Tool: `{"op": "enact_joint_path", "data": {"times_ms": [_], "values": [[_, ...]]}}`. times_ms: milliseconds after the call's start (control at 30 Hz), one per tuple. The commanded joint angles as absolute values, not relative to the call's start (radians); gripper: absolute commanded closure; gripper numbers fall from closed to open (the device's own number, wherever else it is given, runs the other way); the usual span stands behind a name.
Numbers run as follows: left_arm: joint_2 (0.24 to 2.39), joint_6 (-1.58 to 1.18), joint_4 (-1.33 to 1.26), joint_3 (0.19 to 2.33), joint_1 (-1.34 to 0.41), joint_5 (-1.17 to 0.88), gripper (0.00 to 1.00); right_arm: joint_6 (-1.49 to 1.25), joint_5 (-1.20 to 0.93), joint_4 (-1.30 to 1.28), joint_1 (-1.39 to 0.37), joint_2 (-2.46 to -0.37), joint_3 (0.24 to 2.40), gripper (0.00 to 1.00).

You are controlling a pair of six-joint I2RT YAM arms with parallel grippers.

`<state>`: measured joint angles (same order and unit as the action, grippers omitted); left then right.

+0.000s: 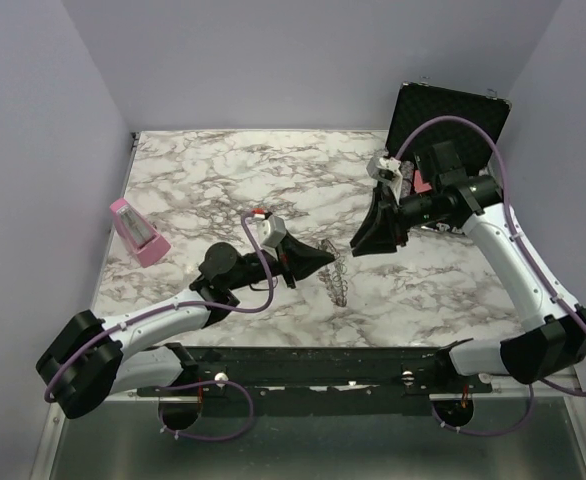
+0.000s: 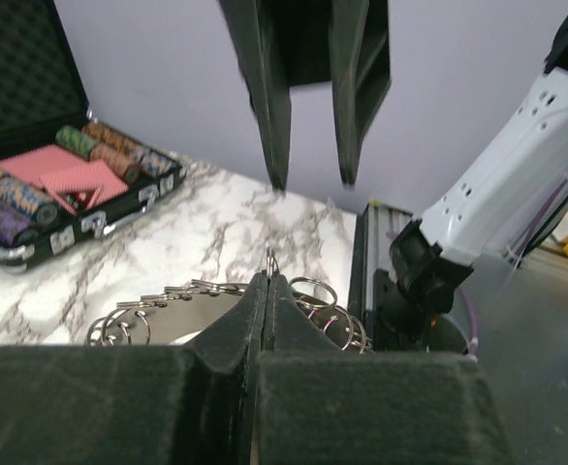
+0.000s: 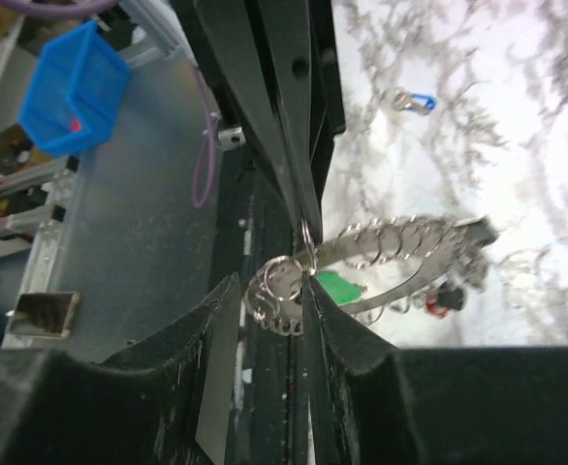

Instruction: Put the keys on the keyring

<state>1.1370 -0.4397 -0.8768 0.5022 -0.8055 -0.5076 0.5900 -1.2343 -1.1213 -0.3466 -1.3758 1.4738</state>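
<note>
Left fingers [image 2: 228, 334] pinch the keyring [image 3: 391, 240] (by one small loop), right fingers [image 3: 214, 334] stand apart close by.

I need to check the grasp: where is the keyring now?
Top view: the keyring is near the table's centre, pinched by the left gripper, just left of the right gripper.

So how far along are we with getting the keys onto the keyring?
Nothing clearly done: a green key and a red key sit by the keyring, threaded or not I cannot tell. In hand: left fingers shut on the ring, right fingers parted around its loops. Left: the blue key, apart on the table.
</note>
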Motion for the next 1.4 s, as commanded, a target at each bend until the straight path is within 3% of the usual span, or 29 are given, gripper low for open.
{"op": "enact_joint_path", "data": {"times_ms": [0, 233, 533, 767, 1367], "values": [[1.124, -0.520, -1.141, 0.489, -0.818, -0.460, 1.00, 0.368, -1.362, -0.849, -0.350, -1.290, 1.309, 0.60], [1.146, -0.557, -1.213, 0.480, -0.834, -0.433, 1.00, 0.175, -1.381, -0.586, -0.350, -1.221, 1.187, 0.60], [1.163, -0.589, -1.272, 0.462, -0.861, -0.393, 1.00, 0.163, -1.420, -0.603, -0.347, -1.233, 1.233, 0.60], [1.170, -0.595, -1.304, 0.451, -0.877, -0.342, 1.00, 0.071, -1.407, -0.503, -0.347, -1.193, 1.157, 0.66], [1.200, -0.632, -1.362, 0.445, -0.911, -0.259, 1.00, 0.121, -1.344, -0.551, -0.356, -1.212, 1.189, 0.78]]}}
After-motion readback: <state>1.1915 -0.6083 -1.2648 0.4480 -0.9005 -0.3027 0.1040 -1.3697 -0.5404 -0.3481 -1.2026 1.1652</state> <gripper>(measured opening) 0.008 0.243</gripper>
